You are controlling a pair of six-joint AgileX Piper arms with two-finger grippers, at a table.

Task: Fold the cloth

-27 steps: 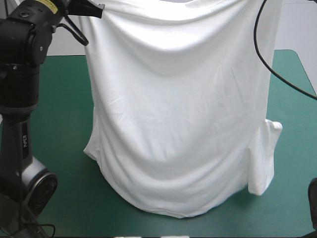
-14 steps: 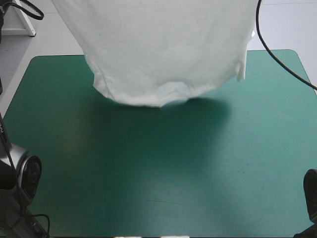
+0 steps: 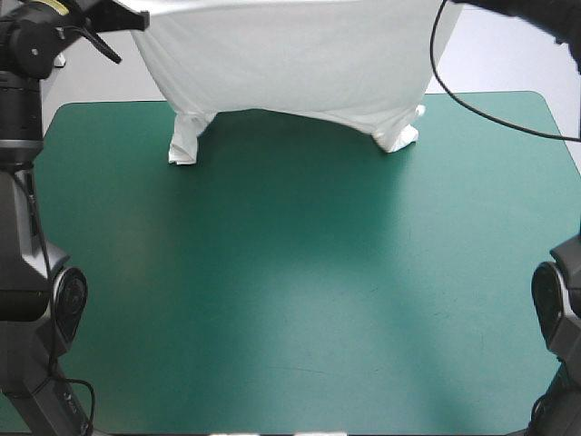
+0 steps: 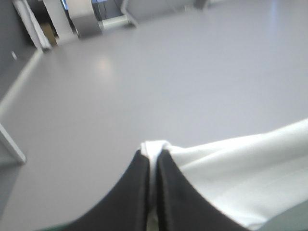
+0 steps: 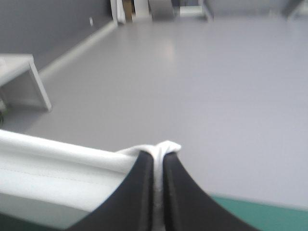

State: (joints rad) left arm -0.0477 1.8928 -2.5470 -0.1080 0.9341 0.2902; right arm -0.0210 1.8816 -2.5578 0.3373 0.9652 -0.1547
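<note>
The left gripper [image 4: 153,156] pinched 1 corner of the white T-shirt [image 3: 290,64], and the right gripper [image 5: 159,154] pinched the other. The T-shirt hung over the far edge of the table [image 3: 290,300], its 2 sleeves touching the teal-green cover.

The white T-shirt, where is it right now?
In the high view the white short-sleeved T-shirt hangs above the far edge of the teal-green table cover, stretched between the left gripper and right gripper, its two lowest ends reaching down to it.
</note>
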